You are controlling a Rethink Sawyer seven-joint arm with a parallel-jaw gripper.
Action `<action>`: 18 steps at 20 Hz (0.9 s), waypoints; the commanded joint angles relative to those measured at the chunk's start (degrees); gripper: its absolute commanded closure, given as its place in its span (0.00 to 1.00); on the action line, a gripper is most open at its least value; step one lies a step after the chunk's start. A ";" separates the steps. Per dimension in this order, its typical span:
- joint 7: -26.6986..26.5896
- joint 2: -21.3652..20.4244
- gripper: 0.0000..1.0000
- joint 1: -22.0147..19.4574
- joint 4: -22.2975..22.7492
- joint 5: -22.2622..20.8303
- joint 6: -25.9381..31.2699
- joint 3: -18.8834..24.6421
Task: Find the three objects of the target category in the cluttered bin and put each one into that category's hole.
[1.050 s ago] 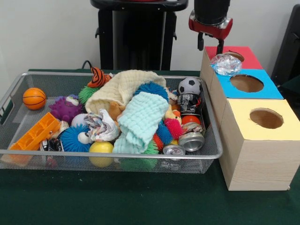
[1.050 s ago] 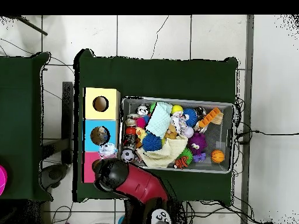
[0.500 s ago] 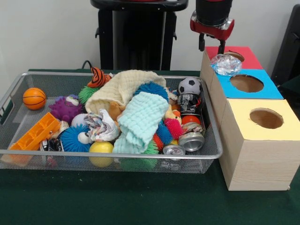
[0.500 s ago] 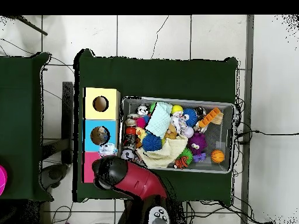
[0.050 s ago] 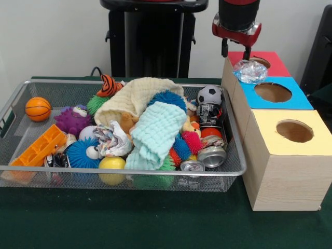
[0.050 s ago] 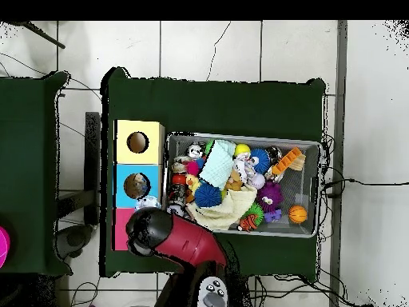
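Note:
My gripper (image 5: 236, 52) hangs open and empty above the red box (image 5: 275, 65), at its edge nearest the bin. Just below it a crumpled clear plastic wad (image 5: 250, 71) rests on the box tops where the red and blue box (image 5: 298, 101) meet, beside the red hole (image 5: 261, 61). The wire bin (image 5: 31, 168) holds crushed cans (image 5: 211, 155) at its right end, plus spiky balls, cloths and toys. In the overhead view the arm's head (image 6: 149, 232) covers the gripper, and the plastic wad (image 6: 146, 202) peeks out beside it.
A yellow box (image 5: 270, 124) with its own hole stands nearest the camera in the row. A soccer ball (image 5: 210, 95) and a dark can (image 5: 208, 114) lie against the bin wall next to the boxes. A mint cloth (image 5: 155, 132) and a cream cloth (image 5: 137, 96) cover the middle.
The gripper has stayed at the same height and drifted a little to the right in the front view. The plastic wad and the bin's contents have not moved.

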 commanded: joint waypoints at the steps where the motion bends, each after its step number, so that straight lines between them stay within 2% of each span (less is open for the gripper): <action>1: 19.43 5.03 0.00 1.74 -10.59 5.70 -0.70 3.85; 18: 20.52 5.56 0.00 2.27 -11.12 6.09 -1.10 3.64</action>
